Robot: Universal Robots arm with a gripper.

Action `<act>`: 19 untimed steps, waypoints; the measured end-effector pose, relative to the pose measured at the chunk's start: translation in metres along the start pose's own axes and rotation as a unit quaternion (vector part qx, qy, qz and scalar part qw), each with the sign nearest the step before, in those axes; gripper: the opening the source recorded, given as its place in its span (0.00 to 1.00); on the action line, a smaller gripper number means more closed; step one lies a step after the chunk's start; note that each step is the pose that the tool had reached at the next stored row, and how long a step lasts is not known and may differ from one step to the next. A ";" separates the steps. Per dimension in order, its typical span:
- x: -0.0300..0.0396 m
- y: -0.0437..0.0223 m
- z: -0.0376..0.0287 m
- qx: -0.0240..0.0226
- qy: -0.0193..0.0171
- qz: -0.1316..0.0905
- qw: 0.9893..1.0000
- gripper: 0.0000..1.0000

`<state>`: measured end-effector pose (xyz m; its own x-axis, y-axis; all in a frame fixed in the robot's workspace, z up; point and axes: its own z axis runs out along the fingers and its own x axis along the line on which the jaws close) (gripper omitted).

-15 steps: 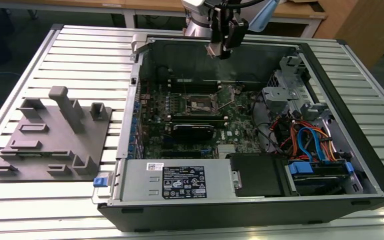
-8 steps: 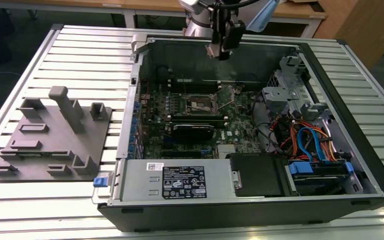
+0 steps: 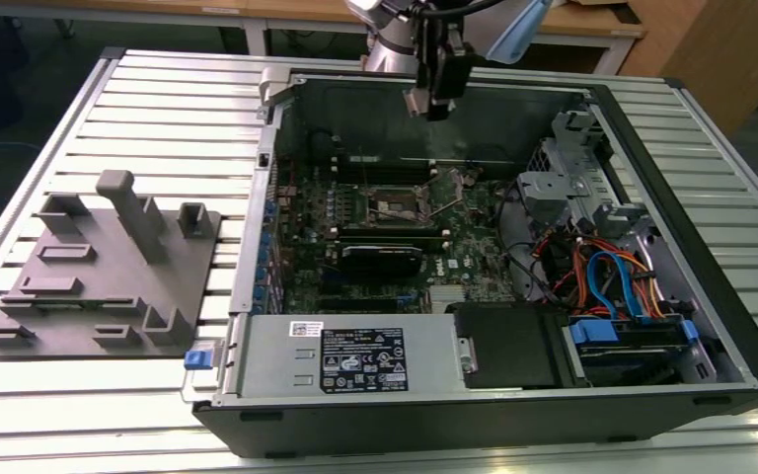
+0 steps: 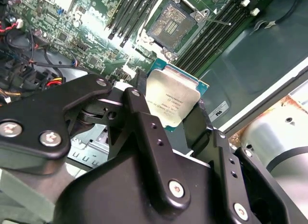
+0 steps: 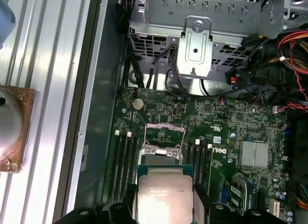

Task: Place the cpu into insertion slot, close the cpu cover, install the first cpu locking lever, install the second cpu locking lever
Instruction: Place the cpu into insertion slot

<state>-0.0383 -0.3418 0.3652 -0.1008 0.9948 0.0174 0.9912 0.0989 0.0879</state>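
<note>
My gripper (image 3: 429,105) hangs above the back of the open computer case, over the green board. It is shut on the cpu (image 4: 173,101), a flat square chip with a dull silver top, pinched by its edges between two black fingers (image 4: 139,96). In the first wrist view the cpu (image 5: 163,192) sits just short of the insertion slot (image 5: 163,136). The insertion slot (image 3: 399,205) is a dark square socket in mid-board, bare, its grid of contacts (image 4: 171,25) showing. A silvery frame plate, seemingly the cpu cover (image 5: 160,158), stands swung up at the socket's edge.
Long black memory slots (image 4: 211,33) flank the socket. A metal drive cage (image 3: 570,168) and coloured cables (image 3: 603,281) fill the exterior view's right of the case. A long black module (image 3: 379,259) lies below the socket. A grey fixture plate (image 3: 103,272) sits on the slatted table (image 3: 169,109).
</note>
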 end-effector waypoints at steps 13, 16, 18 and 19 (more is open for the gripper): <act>0.0000 -0.0006 0.0006 0.000 0.000 0.004 1.000 0.54; 0.0000 -0.0006 0.0007 0.000 0.000 0.004 1.000 0.54; 0.0001 -0.0006 0.0008 0.000 0.000 0.004 1.000 0.54; 0.0001 -0.0006 0.0009 0.000 0.000 0.004 1.000 0.54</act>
<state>-0.0389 -0.3418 0.3642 -0.0921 0.9956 0.0174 0.9920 0.0903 0.0877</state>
